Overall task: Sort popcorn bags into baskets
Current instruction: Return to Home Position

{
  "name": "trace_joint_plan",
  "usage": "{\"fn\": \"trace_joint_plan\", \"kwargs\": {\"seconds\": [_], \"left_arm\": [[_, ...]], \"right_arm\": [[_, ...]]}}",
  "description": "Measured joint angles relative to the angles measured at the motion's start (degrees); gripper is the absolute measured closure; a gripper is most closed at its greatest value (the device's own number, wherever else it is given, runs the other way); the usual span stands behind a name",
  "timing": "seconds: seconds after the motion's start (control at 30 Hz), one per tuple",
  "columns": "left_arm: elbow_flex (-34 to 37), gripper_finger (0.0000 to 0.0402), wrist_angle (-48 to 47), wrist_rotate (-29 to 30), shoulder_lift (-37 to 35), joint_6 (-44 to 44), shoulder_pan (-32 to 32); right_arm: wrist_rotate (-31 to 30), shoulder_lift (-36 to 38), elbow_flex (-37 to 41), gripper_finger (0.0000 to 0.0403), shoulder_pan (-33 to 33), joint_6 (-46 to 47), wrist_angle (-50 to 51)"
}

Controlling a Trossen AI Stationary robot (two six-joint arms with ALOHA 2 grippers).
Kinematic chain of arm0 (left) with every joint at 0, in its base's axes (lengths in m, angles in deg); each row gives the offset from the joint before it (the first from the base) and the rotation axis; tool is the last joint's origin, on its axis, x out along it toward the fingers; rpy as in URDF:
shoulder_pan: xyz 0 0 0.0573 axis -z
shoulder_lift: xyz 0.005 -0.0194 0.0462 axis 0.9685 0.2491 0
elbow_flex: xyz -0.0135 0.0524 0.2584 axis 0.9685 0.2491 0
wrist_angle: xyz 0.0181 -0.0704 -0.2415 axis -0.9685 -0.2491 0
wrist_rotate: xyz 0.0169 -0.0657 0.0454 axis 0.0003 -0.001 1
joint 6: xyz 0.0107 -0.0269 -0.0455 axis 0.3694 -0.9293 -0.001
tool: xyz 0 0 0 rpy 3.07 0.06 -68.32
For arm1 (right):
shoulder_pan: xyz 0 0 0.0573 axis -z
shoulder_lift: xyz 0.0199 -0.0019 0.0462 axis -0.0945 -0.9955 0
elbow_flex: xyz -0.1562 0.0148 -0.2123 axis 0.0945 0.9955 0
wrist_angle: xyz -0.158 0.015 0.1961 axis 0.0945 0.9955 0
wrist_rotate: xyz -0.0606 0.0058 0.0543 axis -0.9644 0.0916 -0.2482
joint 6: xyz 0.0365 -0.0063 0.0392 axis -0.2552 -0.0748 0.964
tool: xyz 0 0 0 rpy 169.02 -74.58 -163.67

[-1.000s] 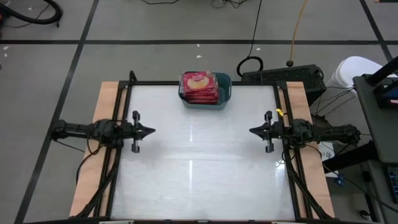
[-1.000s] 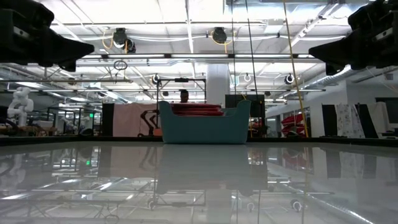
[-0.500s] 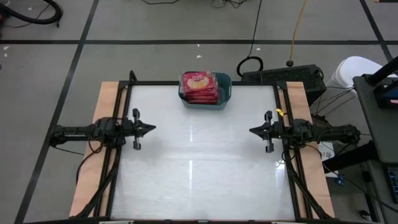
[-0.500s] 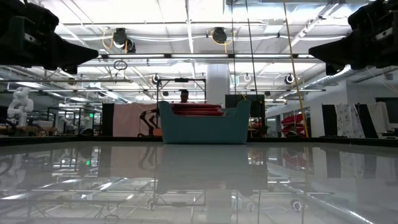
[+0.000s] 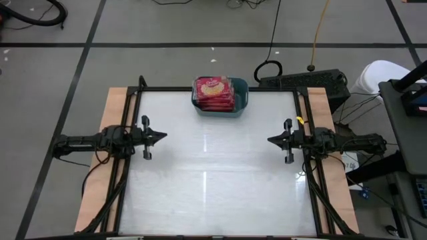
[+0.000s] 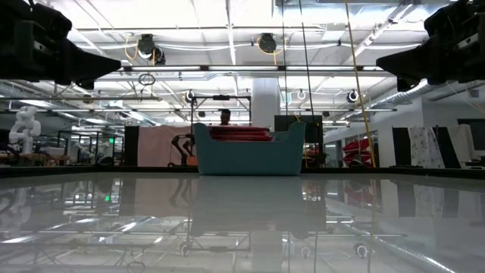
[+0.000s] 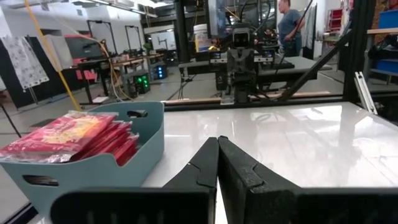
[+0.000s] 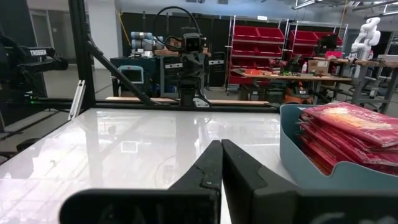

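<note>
The teal-blue basket stands at the middle of the table's far edge, its base on the table, with several red popcorn bags stacked flat inside, the top one showing a yellow-orange picture. The basket with the bags faces the low view too. My left gripper hovers shut at the table's left edge, pointing right. My right gripper hovers shut at the right edge, pointing left. Each wrist view shows shut fingers and the basket off to one side.
The white glossy table top lies bare between the arms. A black frame rail runs around the table. A person stands in the room beyond the table. Cables and a power box lie past the far right corner.
My left gripper has shifted a little toward the table's far edge, staying shut. The right arm, the basket and the bags have kept still.
</note>
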Motion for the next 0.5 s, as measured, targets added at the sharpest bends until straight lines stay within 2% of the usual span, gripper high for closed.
{"fn": "trace_joint_plan", "kwargs": {"seconds": [0.5], "left_arm": [[0.0, 0.0392, 0.3, 0.0, 0.0, 0.0, 0.0]], "right_arm": [[0.0, 0.0, 0.0, 0.0403, 0.0, 0.0, 0.0]]}}
